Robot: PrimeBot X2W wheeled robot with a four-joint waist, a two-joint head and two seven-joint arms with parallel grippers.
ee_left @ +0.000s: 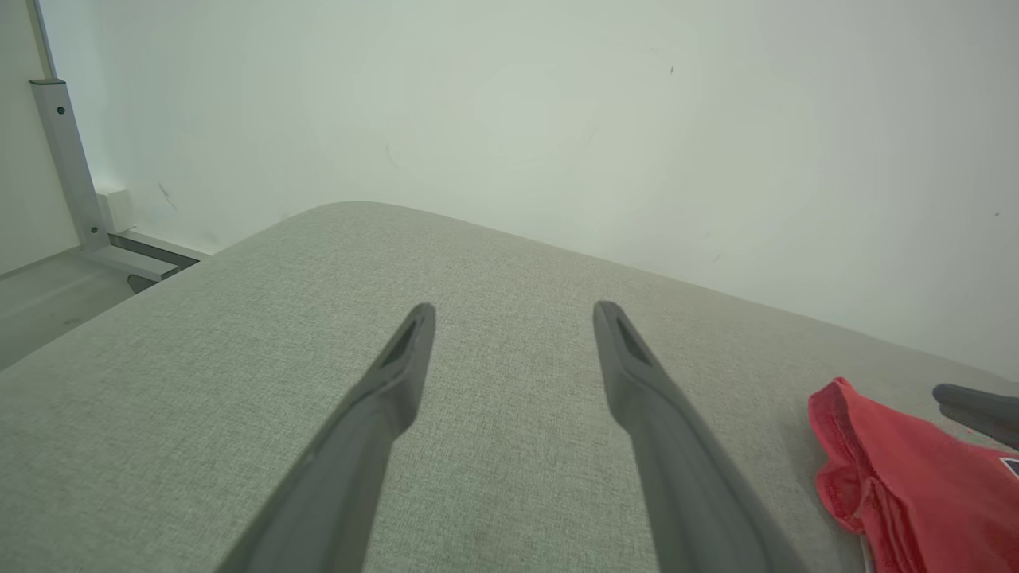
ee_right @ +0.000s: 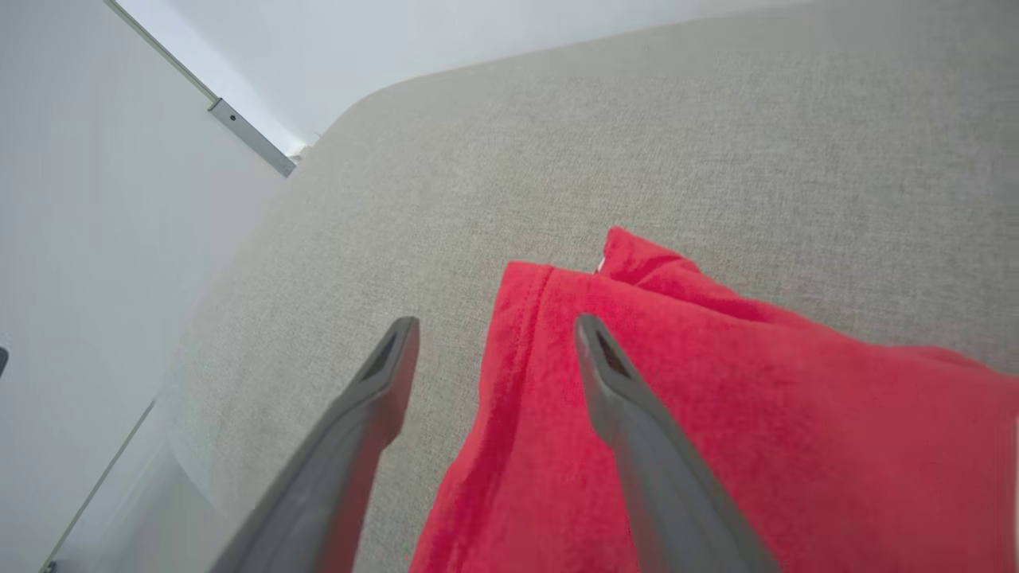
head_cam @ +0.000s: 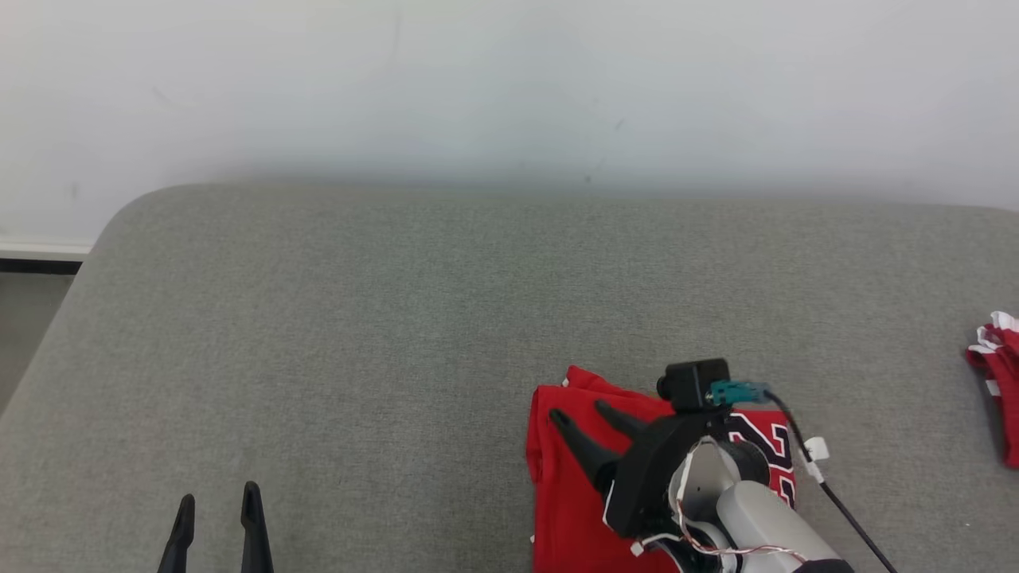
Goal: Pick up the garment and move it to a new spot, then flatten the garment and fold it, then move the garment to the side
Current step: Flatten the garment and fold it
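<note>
A red garment (head_cam: pixel 569 485) with a white and dark number print lies folded on the grey cushion (head_cam: pixel 398 334), near the front edge right of centre. My right gripper (head_cam: pixel 581 412) hangs just above its left part, fingers spread and open, nothing between them. In the right wrist view the garment (ee_right: pixel 716 414) spreads under the open fingers (ee_right: pixel 613 374), its left hem between them. My left gripper (head_cam: pixel 216 503) is open at the lower left over bare cushion. From the left wrist view, the gripper (ee_left: pixel 513 314) stands open and the garment's (ee_left: pixel 899 477) edge shows at the right.
A second red and white piece of cloth (head_cam: pixel 999 374) lies at the cushion's right edge. A pale wall (head_cam: pixel 509 87) runs behind the cushion. The cushion's rounded left corner (head_cam: pixel 127 211) drops off to the floor, where a metal frame post (ee_left: pixel 68 159) stands.
</note>
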